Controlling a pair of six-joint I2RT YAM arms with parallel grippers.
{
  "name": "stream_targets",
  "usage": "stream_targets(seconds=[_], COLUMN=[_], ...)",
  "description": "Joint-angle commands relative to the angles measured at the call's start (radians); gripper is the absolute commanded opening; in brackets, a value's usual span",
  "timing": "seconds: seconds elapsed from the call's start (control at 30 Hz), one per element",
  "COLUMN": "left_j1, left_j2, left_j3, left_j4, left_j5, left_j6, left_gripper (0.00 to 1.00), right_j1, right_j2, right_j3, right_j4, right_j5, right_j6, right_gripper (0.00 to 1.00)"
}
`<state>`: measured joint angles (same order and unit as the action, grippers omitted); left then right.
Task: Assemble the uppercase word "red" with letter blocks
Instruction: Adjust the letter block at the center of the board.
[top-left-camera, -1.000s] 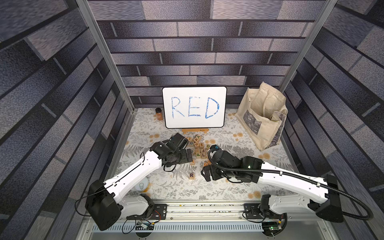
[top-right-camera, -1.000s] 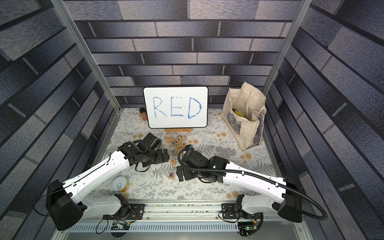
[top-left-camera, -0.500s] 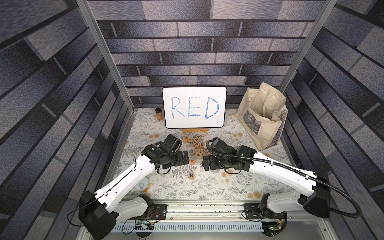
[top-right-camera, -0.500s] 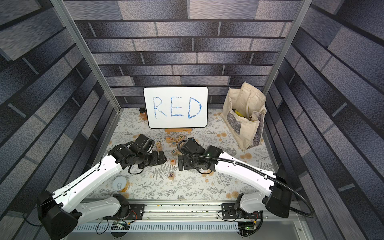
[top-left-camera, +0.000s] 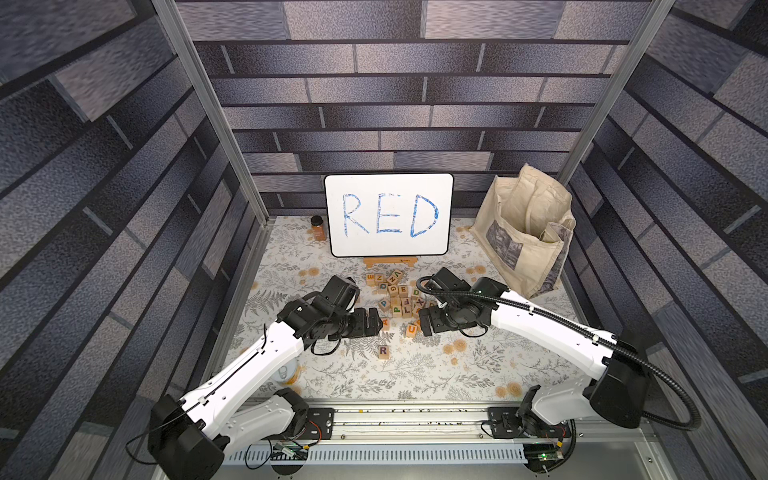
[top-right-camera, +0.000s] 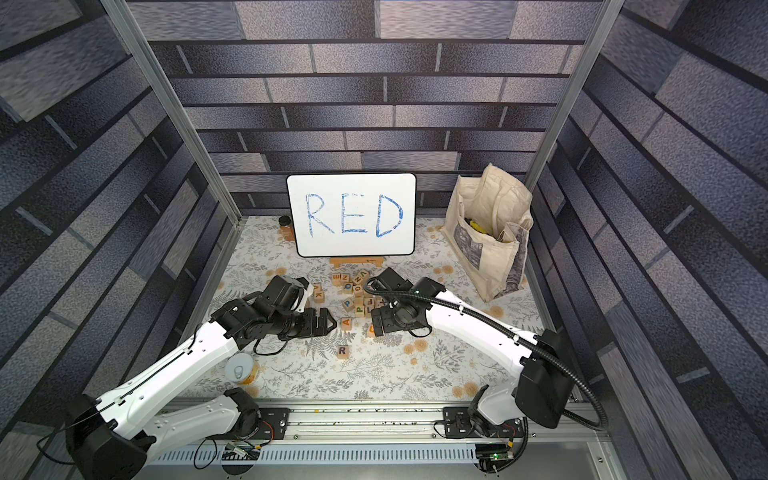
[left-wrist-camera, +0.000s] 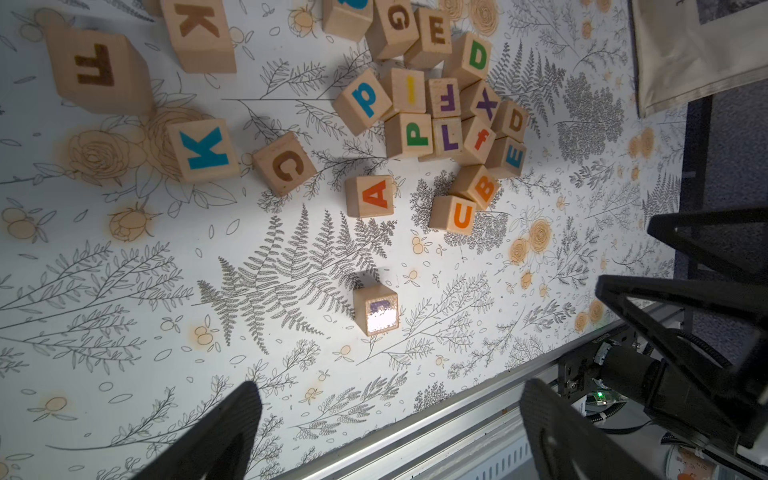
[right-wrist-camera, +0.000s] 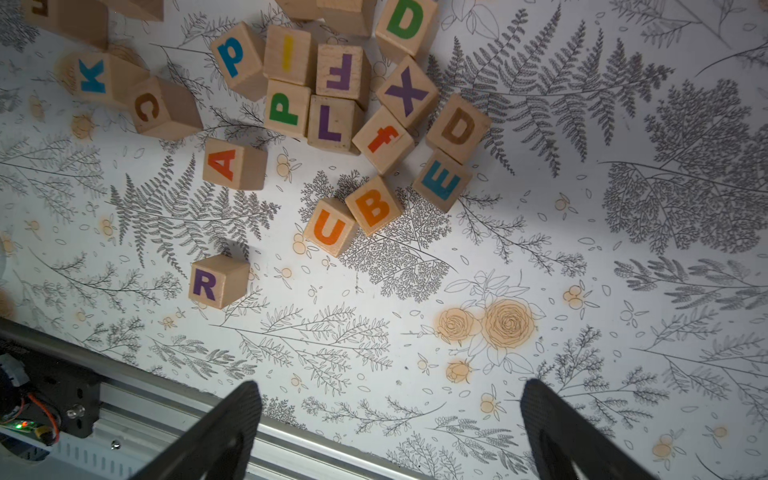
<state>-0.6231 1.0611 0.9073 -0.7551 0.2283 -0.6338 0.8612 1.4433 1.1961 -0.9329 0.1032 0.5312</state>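
- Right wrist view: purple R block (right-wrist-camera: 219, 281) sits alone on the tabletop (right-wrist-camera: 540, 257), unmoved; blue-green E block (right-wrist-camera: 442, 180) and green D block (right-wrist-camera: 405, 20) wait in the pile (right-wrist-camera: 332, 120).
- Your right hand (top-left-camera: 425, 323) has swung from R towards the pile; it and the left hand (top-left-camera: 375, 323) gape wide, empty. E looks next.

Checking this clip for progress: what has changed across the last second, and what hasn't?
The right gripper drew away from beside the R block, back toward the near edge of the block pile. The left gripper eased slightly toward the table's front. Nothing was picked up or released. The fingers on both stay wide open and empty, and the R block and pile have not moved.
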Motion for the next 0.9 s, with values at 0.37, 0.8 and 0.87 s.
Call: stream_targets(seconds=[0.37, 0.8, 0.87], left_j1=[-0.038, -0.040, -0.037], left_j2=[0.034, 0.070, 0.074], left_j3=[-0.011, 0.034, 0.040], left_j4=[0.170, 0.147, 0.140], left_j5=[0.085, 0.065, 0.066], left_j6=[0.110, 0.131, 0.134], left_gripper=[1.00, 1.00, 1.00], right_j1=[-0.085, -0.140, -0.146], right_j2=[0.128, 0.249, 0.269], right_j3=[-0.004, 0.025, 0.033], right_j4=[0.010, 0.053, 0.058], right_j5=[-0.022, -0.062, -0.065], right_j6=[-0.164, -0.239, -0.247], right_gripper=[0.89, 0.59, 0.59])
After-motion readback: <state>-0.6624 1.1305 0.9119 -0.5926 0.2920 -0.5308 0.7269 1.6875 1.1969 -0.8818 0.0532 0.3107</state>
